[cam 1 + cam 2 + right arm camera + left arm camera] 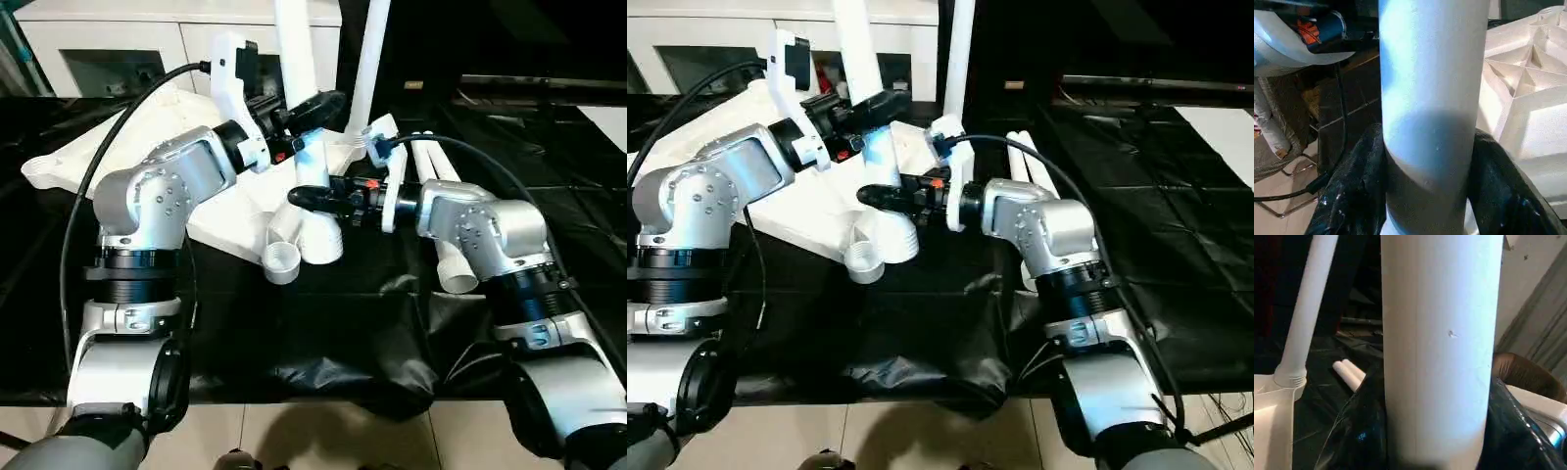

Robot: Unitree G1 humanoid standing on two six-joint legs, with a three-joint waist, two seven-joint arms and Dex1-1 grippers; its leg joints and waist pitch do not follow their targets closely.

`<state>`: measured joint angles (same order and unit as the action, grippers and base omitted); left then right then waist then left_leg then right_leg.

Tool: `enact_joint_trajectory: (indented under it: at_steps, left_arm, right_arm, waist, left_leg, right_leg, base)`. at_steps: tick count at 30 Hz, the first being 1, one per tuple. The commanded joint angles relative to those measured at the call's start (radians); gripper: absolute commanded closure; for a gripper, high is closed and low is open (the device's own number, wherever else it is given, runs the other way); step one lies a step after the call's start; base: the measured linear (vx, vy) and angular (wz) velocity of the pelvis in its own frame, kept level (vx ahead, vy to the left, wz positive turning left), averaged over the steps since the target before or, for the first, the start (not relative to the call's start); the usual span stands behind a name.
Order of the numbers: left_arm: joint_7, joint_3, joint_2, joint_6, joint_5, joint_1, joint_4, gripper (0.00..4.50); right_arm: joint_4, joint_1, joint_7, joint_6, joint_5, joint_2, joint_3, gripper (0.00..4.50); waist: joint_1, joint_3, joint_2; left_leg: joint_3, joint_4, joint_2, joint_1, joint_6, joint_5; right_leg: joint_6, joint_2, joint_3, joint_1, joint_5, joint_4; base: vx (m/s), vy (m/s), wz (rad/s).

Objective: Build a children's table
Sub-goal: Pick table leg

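The table top (118, 157) lies upside down on the black-covered surface (323, 333), ribs facing up. One leg (370, 59) already stands straight up in a far corner hole. It looks done.

Both arms are busy with a second leg (299, 69). This leg is held up at the near corner of the top, and its fat bottom end hangs free beside the corner hole. The left end effector (315, 108) has its black fingers closed around the leg higher up. The right end effector (312, 198) has its fingers closed around the same leg lower down, close to the hole. The leg is not in yet. I think it still needs turning or pushing in.

Two more legs (436, 171) lie side by side on the surface, just behind the right arm. A short ribbed tube end (281, 262) pokes out by the near corner; I cannot tell what it belongs to.

So I'd say about one leg is finished, one is held but not yet in, and two are left.
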<state>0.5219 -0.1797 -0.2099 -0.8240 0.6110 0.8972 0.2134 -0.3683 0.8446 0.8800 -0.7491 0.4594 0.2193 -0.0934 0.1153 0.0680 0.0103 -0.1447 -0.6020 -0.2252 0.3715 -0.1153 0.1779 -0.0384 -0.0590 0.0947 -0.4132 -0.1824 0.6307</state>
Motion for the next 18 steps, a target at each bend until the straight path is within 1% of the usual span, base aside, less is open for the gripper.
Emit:
enact_joint_trajectory:
  at_steps: [1, 2, 4, 5, 7, 9, 11, 13, 14, 15, 17, 18]
  left_arm:
    - [0.023, 0.003, -0.003, 0.008, 0.010, 0.006, -0.014, 2.65]
    - [0.040, 0.009, -0.007, 0.016, 0.010, 0.004, -0.017, 2.66]
    - [0.092, 0.034, -0.020, 0.028, 0.011, -0.006, -0.034, 2.66]
    - [0.108, 0.041, -0.024, 0.030, 0.013, -0.009, -0.040, 2.66]
    - [0.152, 0.055, -0.031, 0.020, 0.029, -0.015, -0.057, 2.67]
    - [0.198, 0.077, -0.045, 0.017, 0.033, -0.021, -0.067, 2.67]
    - [0.239, 0.097, -0.055, 0.008, 0.041, -0.025, -0.072, 2.68]
    - [0.268, 0.110, -0.062, 0.004, 0.049, -0.027, -0.075, 2.68]
    - [0.277, 0.114, -0.065, 0.003, 0.052, -0.029, -0.078, 2.68]
    - [0.288, 0.116, -0.068, -0.001, 0.058, -0.029, -0.078, 2.68]
    - [0.309, 0.119, -0.073, -0.007, 0.067, -0.027, -0.077, 2.68]
    - [0.319, 0.118, -0.075, -0.011, 0.071, -0.027, -0.076, 2.68]
  right_arm:
    - [0.008, 0.017, -0.017, 0.041, -0.026, 0.000, -0.008, 2.64]
    - [0.008, 0.017, -0.019, 0.048, -0.030, -0.002, -0.008, 2.64]
    - [0.012, 0.015, 0.001, 0.051, -0.013, -0.006, 0.002, 2.64]
    - [0.011, 0.015, 0.009, 0.041, -0.001, -0.011, 0.011, 2.29]
    - [0.008, 0.017, 0.025, 0.003, 0.021, -0.006, 0.026, 1.94]
    - [0.019, 0.008, 0.066, -0.007, 0.014, 0.018, -0.001, 1.92]
    - [0.031, -0.005, 0.129, -0.002, -0.001, 0.051, -0.052, 1.61]
    - [0.037, -0.015, 0.177, 0.004, -0.007, 0.070, -0.081, 1.55]
    - [0.039, -0.019, 0.188, 0.006, -0.007, 0.074, -0.087, 1.52]
    - [0.038, -0.021, 0.202, 0.009, -0.009, 0.077, -0.094, 1.52]
    - [0.040, -0.024, 0.227, 0.011, -0.013, 0.083, -0.110, 1.52]
    - [0.042, -0.024, 0.233, 0.011, -0.015, 0.085, -0.115, 1.52]
  waist:
    - [0.003, -0.093, -0.001]
    - [0.002, -0.093, -0.002]
    - [0.001, -0.092, -0.002]
    - [0.002, -0.093, -0.001]
    - [0.001, -0.092, -0.001]
    - [0.002, -0.092, 0.002]
    - [0.003, -0.092, 0.003]
    - [0.004, -0.090, 0.000]
    - [0.004, -0.090, 0.000]
    - [0.003, -0.091, -0.003]
    - [0.003, -0.091, -0.002]
    - [0.001, -0.090, -0.006]
  left_leg:
    - [-0.017, 0.049, 0.009, 0.003, 0.016, 0.042]
    - [-0.017, 0.050, 0.009, 0.002, 0.017, 0.042]
    - [-0.017, 0.050, 0.010, 0.003, 0.018, 0.043]
    - [-0.017, 0.050, 0.009, 0.002, 0.018, 0.043]
    - [-0.017, 0.051, 0.008, 0.001, 0.019, 0.046]
    - [-0.017, 0.051, 0.007, 0.000, 0.023, 0.043]
    - [-0.018, 0.049, 0.007, 0.000, 0.025, 0.045]
    - [-0.018, 0.050, 0.009, 0.000, 0.024, 0.065]
    - [-0.018, 0.050, 0.008, 0.002, 0.023, 0.065]
    - [-0.019, 0.049, 0.010, 0.003, 0.023, 0.064]
    - [-0.018, 0.049, 0.009, 0.003, 0.024, 0.058]
    - [-0.018, 0.049, 0.010, 0.005, 0.024, 0.055]
  right_leg:
    - [-0.176, -0.063, -0.051, 0.084, -0.044, -0.061]
    - [-0.175, -0.062, -0.051, 0.083, -0.046, -0.061]
    - [-0.173, -0.063, -0.051, 0.084, -0.053, -0.061]
    - [-0.173, -0.063, -0.051, 0.083, -0.054, -0.061]
    - [-0.177, -0.063, -0.052, 0.083, -0.050, -0.060]
    - [-0.183, -0.063, -0.052, 0.083, -0.044, -0.059]
    - [-0.190, -0.061, -0.052, 0.082, -0.025, -0.057]
    - [-0.186, -0.062, -0.051, 0.085, -0.050, -0.061]
    - [-0.184, -0.063, -0.052, 0.085, -0.054, -0.061]
    - [-0.181, -0.063, -0.052, 0.087, -0.063, -0.063]
    - [-0.179, -0.063, -0.051, 0.085, -0.072, -0.063]
    - [-0.177, -0.063, -0.050, 0.087, -0.078, -0.063]
  base:
    - [0.000, 0.000, 0.00]
    - [0.000, 0.000, 0.00]
    - [0.000, 0.000, 0.00]
    - [0.000, 0.000, 0.00]
    - [0.000, 0.000, 0.00]
    - [0.000, 0.000, 0.00]
    - [0.000, 0.000, 0.00]
    - [0.000, 0.000, 0.00]
    - [0.000, 0.000, 0.00]
    - [0.000, 0.000, 0.00]
    - [0.000, 0.000, 0.00]
    - [0.000, 0.000, 0.00]
